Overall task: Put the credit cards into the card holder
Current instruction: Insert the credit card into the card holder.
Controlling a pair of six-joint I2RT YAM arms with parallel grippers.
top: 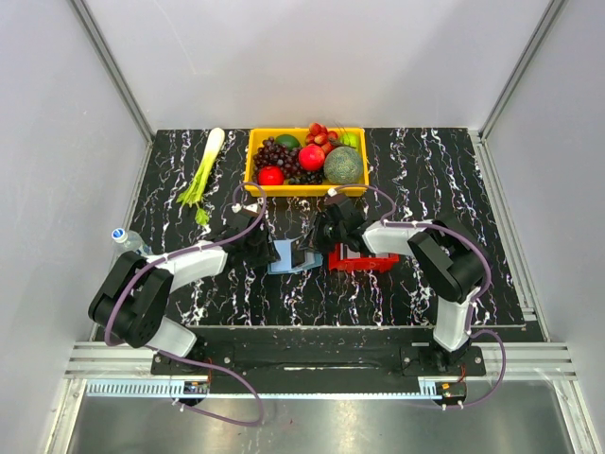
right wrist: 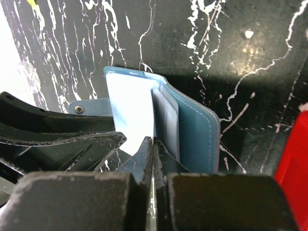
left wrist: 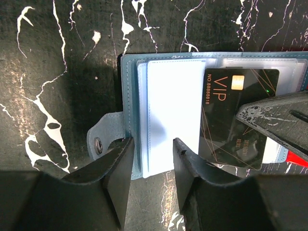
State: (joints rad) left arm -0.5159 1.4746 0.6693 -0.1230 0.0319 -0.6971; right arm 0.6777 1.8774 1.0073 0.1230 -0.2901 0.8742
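While the card holder (left wrist: pixel 132 96) lies opened on the black marbled table (left wrist: pixel 48 57), between the two grippers and just left of the red tray (right wrist: pixel 293 163), we see the dark VIP card (left wrist: pixel 226 130) over its right-hand pockets. The card's long axis runs parallel to the holder's snap-tab edge, chip end away from the left wrist. From above, most of the holder shows between the grippers.

Our right gripper (right wrist: pixel 153 144) pinches that card, fingers pressed together and covering the middle of one long edge. Our left gripper (left wrist: pixel 150 144) stands part spread, tips at the holder's near edge. Both arms reach inward with bent elbows.
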